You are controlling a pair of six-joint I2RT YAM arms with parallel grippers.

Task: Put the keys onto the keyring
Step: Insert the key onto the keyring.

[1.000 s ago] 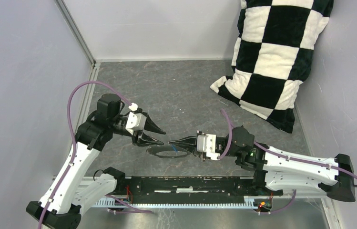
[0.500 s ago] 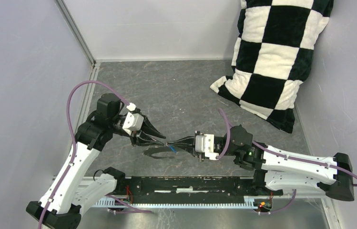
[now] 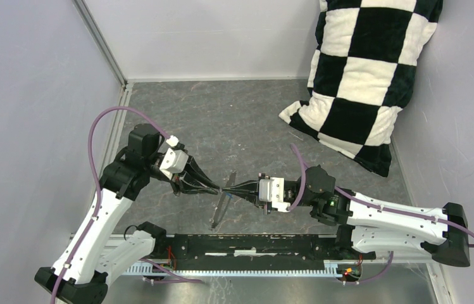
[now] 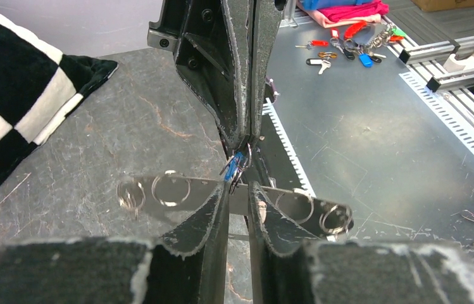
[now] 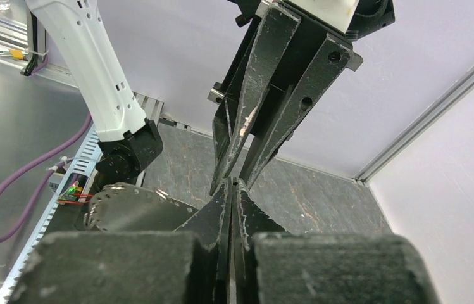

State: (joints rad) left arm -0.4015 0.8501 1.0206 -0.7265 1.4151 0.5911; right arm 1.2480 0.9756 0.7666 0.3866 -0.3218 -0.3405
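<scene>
Keyring: dark grey and thin, it is up on edge at 6 o'clock of the table, just ahead of the arm bases. In your top view it leans, with its upper end toward 1 o'clock and its lower end toward 7 o'clock. You cannot tell whether the lower end rests on the table
Keyring close up: from your left wrist camera it reads as a flat grey band running from 9 to 3 o'clock, with small silver rings hung on it near both ends
Blue key: tiny, at the very tips of the right gripper, just above the band. Its blade is too small for you to make out
Left gripper: comes in from 9 o'clock. Its jaws are nearly together with a narrow slit left, and the grey band shows in that slit. You cannot tell whether the pads bite on it
Right gripper: comes in from 3 o'clock, tip to tip with the left one. Its jaws are pressed together, with the blue key pinched at their ends
Pillow: black-and-white chequered, propped in the corner at 2 o'clock, well apart from both grippers
Loose keys: a coloured heap on the metal bench at 1 o'clock in your left wrist view, off the table
</scene>
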